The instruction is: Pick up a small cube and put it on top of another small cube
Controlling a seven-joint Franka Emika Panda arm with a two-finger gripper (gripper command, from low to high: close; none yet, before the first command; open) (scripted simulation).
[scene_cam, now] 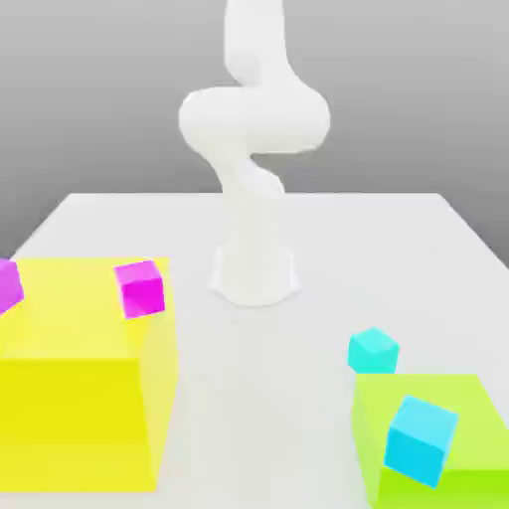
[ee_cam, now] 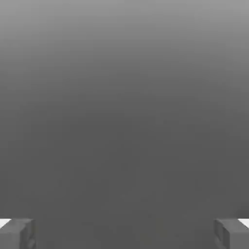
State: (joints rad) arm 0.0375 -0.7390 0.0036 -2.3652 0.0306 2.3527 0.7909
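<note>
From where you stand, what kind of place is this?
Probably a computer-made test scene rather than a real room: a bare grey backdrop, a plain white floor or tabletop with a white robot arm, and flat-coloured blocks, such as the yellow block and green block.

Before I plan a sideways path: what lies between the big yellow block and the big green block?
Bare white tabletop, seen in the exterior view.

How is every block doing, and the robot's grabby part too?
End effector: open, holding nothing
Pink cube: resting on the yellow block
Blue cube: sitting on the green block, not stacked on a cube
Turquoise cube: uncovered, nothing on top
</note>
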